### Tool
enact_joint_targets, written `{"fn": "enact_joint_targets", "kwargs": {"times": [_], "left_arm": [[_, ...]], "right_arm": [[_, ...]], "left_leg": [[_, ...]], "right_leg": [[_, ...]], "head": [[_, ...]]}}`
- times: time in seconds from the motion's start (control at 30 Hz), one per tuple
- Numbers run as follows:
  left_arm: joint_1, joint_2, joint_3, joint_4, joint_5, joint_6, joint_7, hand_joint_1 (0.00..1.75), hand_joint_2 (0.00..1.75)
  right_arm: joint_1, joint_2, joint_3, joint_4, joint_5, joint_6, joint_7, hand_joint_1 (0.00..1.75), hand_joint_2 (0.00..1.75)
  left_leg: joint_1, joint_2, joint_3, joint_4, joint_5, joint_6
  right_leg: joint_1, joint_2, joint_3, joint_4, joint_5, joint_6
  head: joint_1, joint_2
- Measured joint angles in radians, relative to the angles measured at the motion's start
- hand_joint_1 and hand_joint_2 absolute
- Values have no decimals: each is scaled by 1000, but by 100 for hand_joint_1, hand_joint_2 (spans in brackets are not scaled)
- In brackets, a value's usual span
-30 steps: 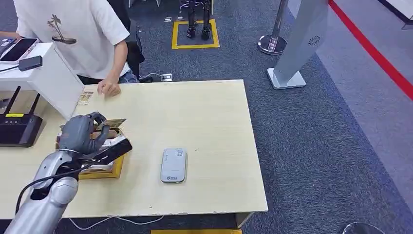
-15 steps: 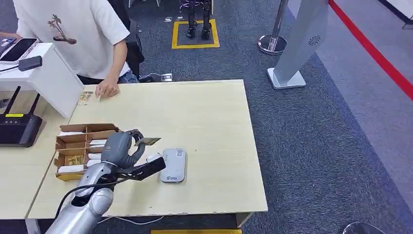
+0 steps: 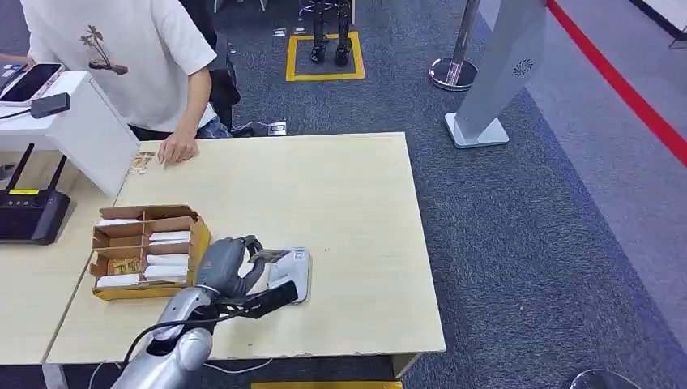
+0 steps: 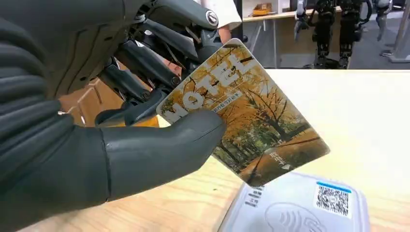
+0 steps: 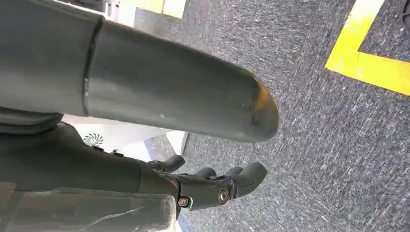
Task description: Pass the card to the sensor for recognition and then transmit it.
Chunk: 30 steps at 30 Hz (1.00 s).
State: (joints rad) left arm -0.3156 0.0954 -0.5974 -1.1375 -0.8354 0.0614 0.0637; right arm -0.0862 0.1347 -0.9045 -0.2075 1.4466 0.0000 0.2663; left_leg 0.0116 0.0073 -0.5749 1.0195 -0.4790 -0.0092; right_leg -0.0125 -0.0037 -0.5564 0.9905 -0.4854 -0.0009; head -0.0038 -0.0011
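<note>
My left hand pinches a hotel card printed with autumn trees between thumb and fingers. In the left wrist view the card hangs tilted just above the grey card sensor, which carries a QR sticker. The sensor lies flat on the wooden table, right beside my hand. My right hand hangs over the grey carpet, its fingers loosely apart and holding nothing.
A cardboard box with several cards stands left of my hand. A person in a white shirt sits at the table's far left, one hand resting on it. A black router sits at the left.
My left hand has carried the card from above the cardboard box rightward and toward me, ending over the sensor's left edge. The person's hand stayed put.
</note>
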Motion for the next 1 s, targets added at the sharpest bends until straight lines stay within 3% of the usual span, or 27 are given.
{"fn": "enact_joint_targets", "kwargs": {"times": [1.0], "left_arm": [[13,-18,-40,29,-20,1,-7,175,175]], "right_arm": [[-1,0,13,0,13,6,2,0,0]], "left_leg": [[0,0,0,0,0,0]], "right_leg": [[0,0,0,0,0,0]], "head": [[0,0]]}}
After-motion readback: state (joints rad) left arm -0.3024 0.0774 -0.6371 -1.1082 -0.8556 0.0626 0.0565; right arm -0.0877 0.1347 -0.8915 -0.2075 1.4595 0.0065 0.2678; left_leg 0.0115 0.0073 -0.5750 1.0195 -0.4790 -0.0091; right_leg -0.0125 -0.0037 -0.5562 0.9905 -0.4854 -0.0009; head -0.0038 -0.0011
